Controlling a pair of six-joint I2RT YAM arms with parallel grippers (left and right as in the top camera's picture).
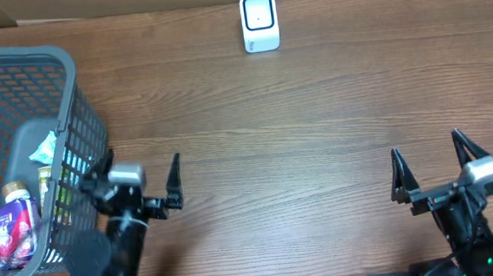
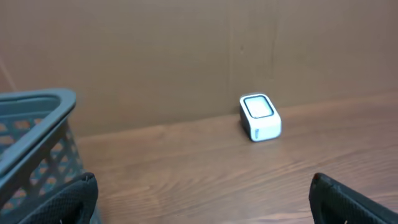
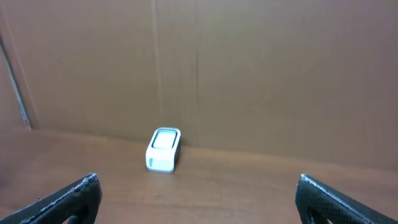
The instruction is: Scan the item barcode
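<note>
— Left tool (image 1: 140,163) and right tool (image 1: 425,145) sit at the near edge of the worktop (image 1: 316,133), one at each side. Both have their fingers spread wide, with nothing between them.
— So nothing has been picked up yet?
— Nothing is held. The goods lie in the grey basket (image 1: 23,56) at the near left: a red pouch (image 1: 10,235) with a cap, a pale blue packet (image 1: 45,150), and something yellow-green (image 1: 48,182) against the mesh wall that I cannot make out.
— And the scanner (image 1: 259,21)?
— It is a small white box at the far edge, about the middle, close against the brown back wall. Both wrist views look straight at it across the wood.
— Which step would you call this?
— The very start, by my reading. An item has to come out of the basket before any barcode can be shown.
— Which arm should fetch it?
— The left one, I would judge. Its outer finger hangs beside or over the basket's right wall, and I cannot tell whether it touches. The right tool is well apart from the basket.
— What does the move call for?
— The tool must lift over the rim, come down among the goods and close on one alone. The pouch seems likeliest, since it lies in plain sight. Then it goes far toward the scanner, barcode turned to the window. No barcode shows from here, so the item may need turning.
</note>
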